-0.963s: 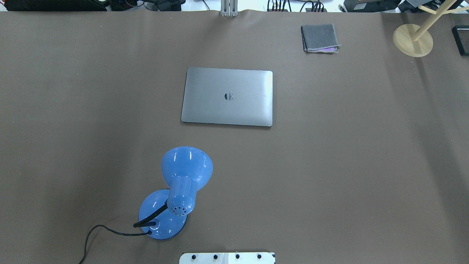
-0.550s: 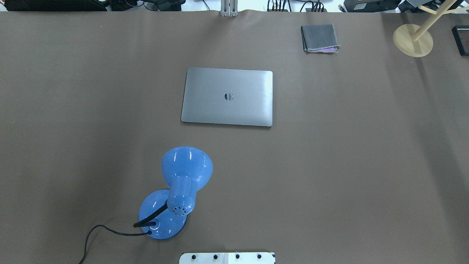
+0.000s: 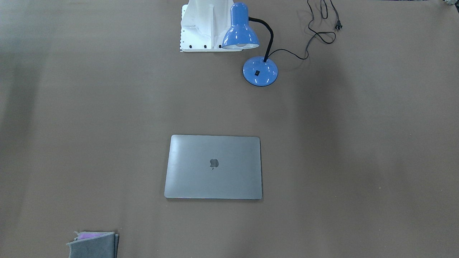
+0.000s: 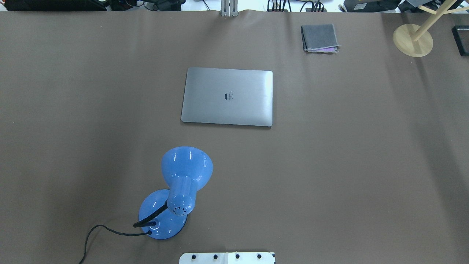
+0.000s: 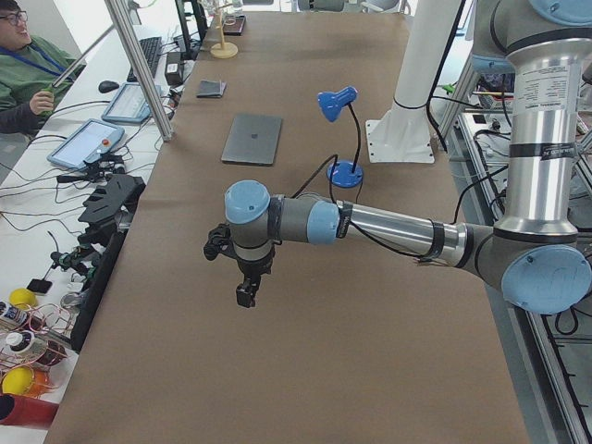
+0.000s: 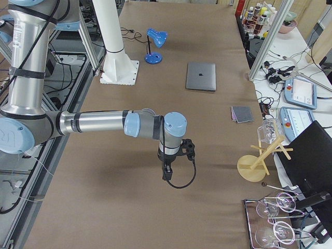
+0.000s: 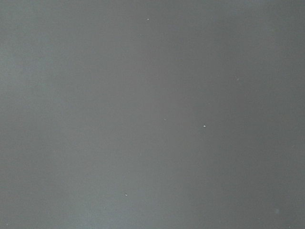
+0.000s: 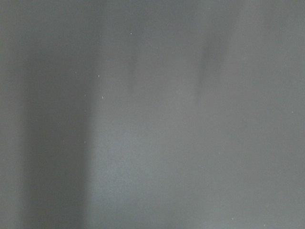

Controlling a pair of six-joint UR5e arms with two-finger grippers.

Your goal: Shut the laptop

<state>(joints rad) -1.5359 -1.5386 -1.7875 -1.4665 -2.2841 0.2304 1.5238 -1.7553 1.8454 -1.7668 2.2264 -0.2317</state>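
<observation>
The space-grey laptop [image 4: 227,96] lies shut and flat on the brown table, lid up with its dark apple logo showing; it also shows in the front-facing view [image 3: 214,167], the left view [image 5: 252,139] and the right view [image 6: 201,76]. My left gripper [image 5: 246,294] hangs over the table's left end, far from the laptop. My right gripper [image 6: 166,173] hangs over the table's right end, also far off. Both show only in the side views, so I cannot tell whether they are open or shut. The wrist views show only bare table.
A blue desk lamp [image 4: 179,187] with a black cord stands near the robot's base [image 4: 227,257]. A folded grey cloth [image 4: 320,38] lies at the far right. A wooden stand [image 4: 413,39] and a glass rack [image 6: 277,218] are at the right end.
</observation>
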